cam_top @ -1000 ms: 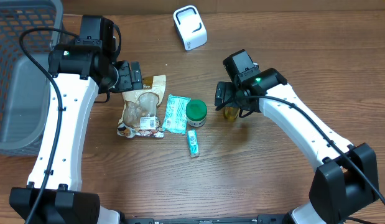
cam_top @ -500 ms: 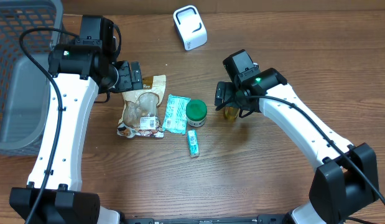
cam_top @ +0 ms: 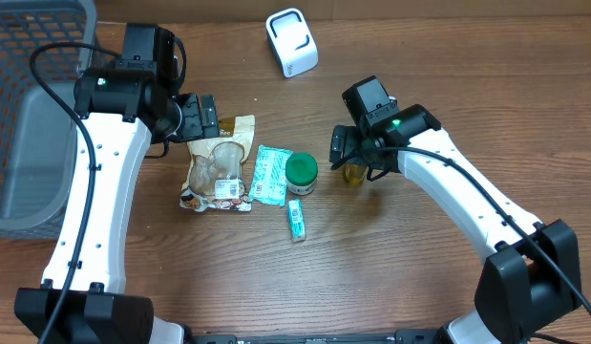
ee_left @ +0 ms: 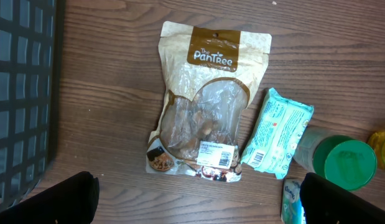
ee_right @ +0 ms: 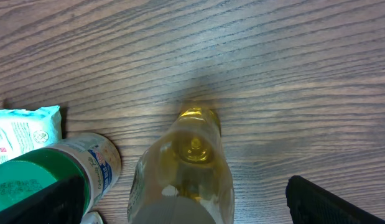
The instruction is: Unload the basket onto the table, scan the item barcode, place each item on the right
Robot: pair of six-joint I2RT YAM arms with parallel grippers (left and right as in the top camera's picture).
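The bottle [ee_right: 193,158], seemingly upright just beside the jar [ee_right: 46,180], is framed squarely between the spread fingers of the right gripper [ee_right: 189,205], while the left gripper [ee_left: 198,202], equally spread, is held farther off above the pouch [ee_left: 201,106].

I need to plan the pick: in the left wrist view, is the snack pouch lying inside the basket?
No, the snack pouch lies flat on the wooden table, outside the basket.
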